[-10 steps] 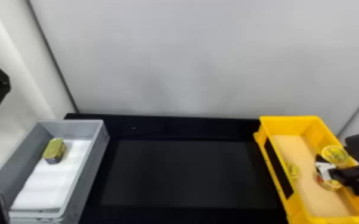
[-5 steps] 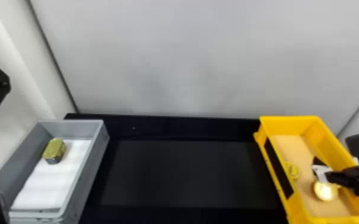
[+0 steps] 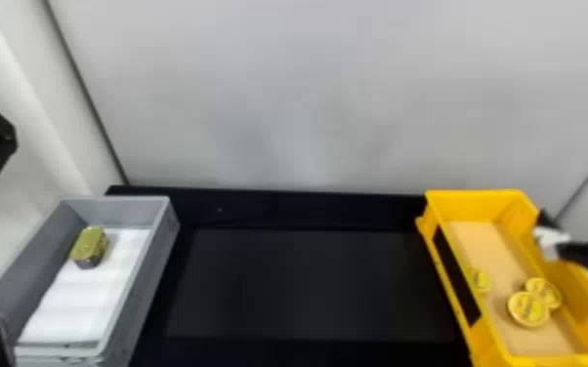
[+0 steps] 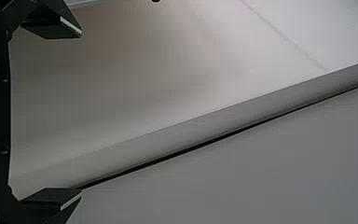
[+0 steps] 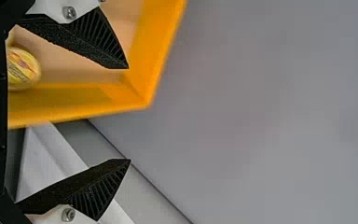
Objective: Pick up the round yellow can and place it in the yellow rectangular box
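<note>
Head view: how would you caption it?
Round yellow cans in a yellow rectangular box, across a black surface from a grey rectangular box holding a greenish tin.

A black, flat-topped counter (image 3: 239, 351) is seen in the head view, its middle taken up by a slightly lighter dark rectangular panel (image 3: 307, 283). Its left end is occupied by an open, grey, rectangular plastic box (image 3: 154, 263), its right end by an open, yellow, rectangular plastic box (image 3: 473, 207). The two are set well apart, the panel lying between them, and their long sides are pointed away from the robot.
</note>
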Available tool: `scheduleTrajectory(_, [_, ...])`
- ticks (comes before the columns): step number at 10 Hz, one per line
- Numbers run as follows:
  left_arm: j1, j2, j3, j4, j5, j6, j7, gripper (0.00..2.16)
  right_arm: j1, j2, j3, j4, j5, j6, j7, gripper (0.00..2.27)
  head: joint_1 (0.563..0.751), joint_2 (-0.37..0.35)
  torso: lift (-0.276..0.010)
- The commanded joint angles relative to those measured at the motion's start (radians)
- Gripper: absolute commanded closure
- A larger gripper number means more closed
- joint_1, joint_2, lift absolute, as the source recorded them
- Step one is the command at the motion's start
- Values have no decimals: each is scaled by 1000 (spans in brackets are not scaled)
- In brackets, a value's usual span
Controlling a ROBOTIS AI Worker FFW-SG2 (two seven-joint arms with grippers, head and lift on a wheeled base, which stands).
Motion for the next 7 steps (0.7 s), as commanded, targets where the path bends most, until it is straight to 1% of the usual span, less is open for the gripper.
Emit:
scheduleTrajectory(1, [2,-3,3,-3,0,0,4,84,-9,-6,-100,-82,-126,-166,-100,78,694,14,-56])
scheduleTrajectory(2, [5,-3,5,-8,0,0,7,84,-19,-11,-124,-129,-131,-192,-152,78,694,14,-56])
scheduleTrajectory(3, [10,-3,13,-14,0,3,11,84,-44,-14,-150,-174,-131,-213,-183,78,694,14,-56])
scheduleTrajectory(5, [16,-3,23,-29,-2,5,19,84,-90,-24,-196,-240,-108,-232,-188,78,694,14,-56])
scheduleTrajectory(7, [24,-3,33,-41,-3,8,24,84,-114,-34,-235,-278,-99,-242,-194,78,694,14,-56])
